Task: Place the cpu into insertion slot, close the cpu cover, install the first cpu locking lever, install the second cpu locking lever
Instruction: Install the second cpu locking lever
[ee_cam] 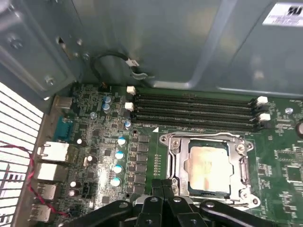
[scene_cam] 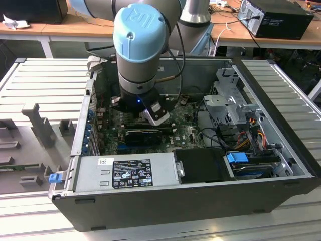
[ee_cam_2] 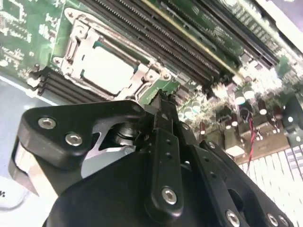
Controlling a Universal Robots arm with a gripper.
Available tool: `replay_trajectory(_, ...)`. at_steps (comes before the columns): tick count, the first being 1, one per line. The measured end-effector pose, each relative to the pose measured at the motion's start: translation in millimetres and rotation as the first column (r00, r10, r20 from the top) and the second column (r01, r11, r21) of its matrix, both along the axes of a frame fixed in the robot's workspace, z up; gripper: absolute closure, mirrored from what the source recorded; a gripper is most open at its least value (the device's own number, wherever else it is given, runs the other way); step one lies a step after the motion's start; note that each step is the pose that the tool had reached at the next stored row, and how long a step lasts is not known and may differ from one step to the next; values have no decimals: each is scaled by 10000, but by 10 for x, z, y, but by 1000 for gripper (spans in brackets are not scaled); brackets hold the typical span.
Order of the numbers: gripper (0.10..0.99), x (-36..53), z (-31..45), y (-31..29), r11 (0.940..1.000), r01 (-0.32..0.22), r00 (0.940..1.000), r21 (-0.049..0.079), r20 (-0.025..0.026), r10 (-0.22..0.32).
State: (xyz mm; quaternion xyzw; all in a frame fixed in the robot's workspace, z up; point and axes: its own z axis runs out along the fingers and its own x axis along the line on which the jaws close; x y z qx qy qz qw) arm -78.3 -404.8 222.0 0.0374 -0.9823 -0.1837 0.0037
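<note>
The cpu (ee_cam: 208, 165) (ee_cam_2: 106, 68) lies flat in the insertion slot (ee_cam: 171, 176) on the green motherboard, its silvery top showing through the window of the cpu cover (ee_cam: 244, 161) (ee_cam_2: 142, 71). The cover frame lies down flat around the chip. My gripper (ee_cam: 163, 185) (ee_cam_2: 163, 101) is shut with nothing between its black fingers, its tips hovering just off one edge of the socket. In the exterior view the arm's wrist (scene_cam: 140, 55) reaches down into the open computer case and hides the socket.
Black memory slots (ee_cam: 194, 111) run along one side of the socket. Rear ports (ee_cam: 52, 156) and capacitors (ee_cam: 118, 168) lie on another side. The power-supply box (scene_cam: 125, 173), a long black card (scene_cam: 145, 134), the drive cage (scene_cam: 233, 103) and cables (scene_cam: 251, 133) crowd the case.
</note>
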Motion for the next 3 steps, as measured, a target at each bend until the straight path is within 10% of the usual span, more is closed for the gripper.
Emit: replay_trajectory(3,980,0,48,1,10000,-1,10000,3,1,1)
